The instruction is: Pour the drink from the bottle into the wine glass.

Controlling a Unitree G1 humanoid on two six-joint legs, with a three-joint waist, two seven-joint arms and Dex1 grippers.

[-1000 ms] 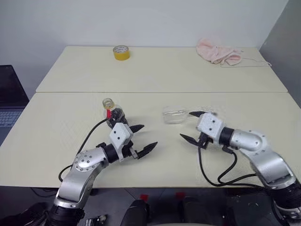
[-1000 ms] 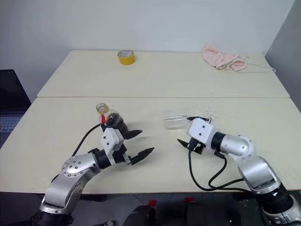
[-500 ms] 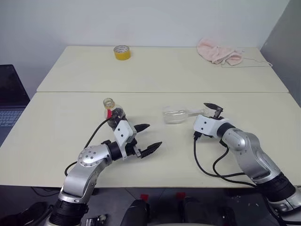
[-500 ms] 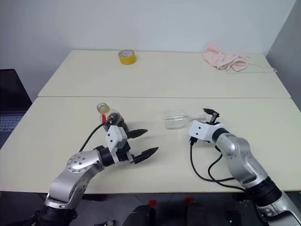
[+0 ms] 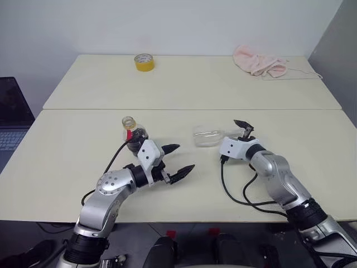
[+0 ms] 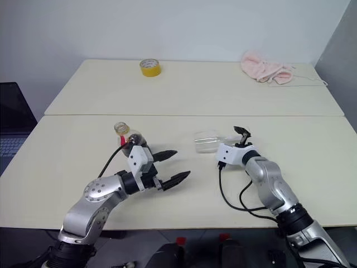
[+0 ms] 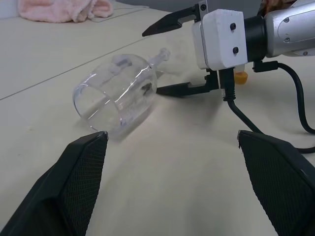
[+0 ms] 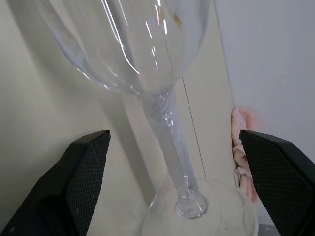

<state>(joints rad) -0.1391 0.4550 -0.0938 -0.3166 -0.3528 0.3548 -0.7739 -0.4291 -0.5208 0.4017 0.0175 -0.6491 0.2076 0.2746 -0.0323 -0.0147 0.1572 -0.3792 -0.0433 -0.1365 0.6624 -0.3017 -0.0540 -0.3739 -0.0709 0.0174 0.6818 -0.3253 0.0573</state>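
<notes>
The wine glass (image 5: pixel 207 135) lies on its side in the middle of the near table, its rim toward the bottle and its stem (image 8: pixel 167 123) toward my right arm. My right gripper (image 5: pixel 239 133) is open, with one finger above the stem and the other below it (image 7: pixel 182 88); they are not touching it. The bottle (image 5: pixel 134 133) stands upright to the left with the dark drink (image 5: pixel 137 135) in its lower part. My left gripper (image 5: pixel 184 157) hovers open and empty just in front of the bottle, pointing toward the glass.
A yellow tape roll (image 5: pixel 144 62) and a pink cloth (image 5: pixel 259 61) lie on the far table. A seam (image 5: pixel 189 109) divides the two tables. A laptop (image 5: pixel 11 120) sits off the left edge. Black cables trail from both wrists.
My right gripper has rolled from fingers side by side to one above the other and moved forward to straddle the glass stem. The left gripper, bottle and glass have stayed put.
</notes>
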